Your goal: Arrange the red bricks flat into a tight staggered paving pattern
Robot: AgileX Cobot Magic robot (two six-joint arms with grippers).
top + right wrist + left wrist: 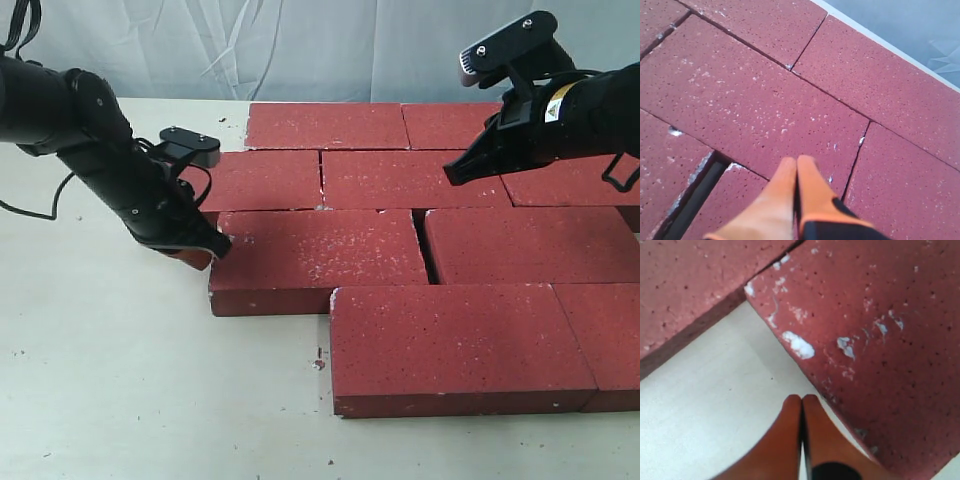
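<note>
On pale desk [120, 400], dark red rough rectangular paving bricks [440, 340] lie flat in staggered rows w/ small gaps. Prob. heavy, stiff, chip-prone: push at end faces, don't lift. L arm slants down, left end effector [215, 248] pinched closed, empty, just beside 3rd-row brick's end; right end effector [450, 175] closed, empty, over 2nd row.

1. Table [120, 380]: off-white, scuffed, fills lower left of frame.
2. Backdrop [300, 50]: pale wrinkled sheet across top of frame.
3. Crumb [318, 364]: small, reddish, on table, lower centre; dark specks scattered nearby.
</note>
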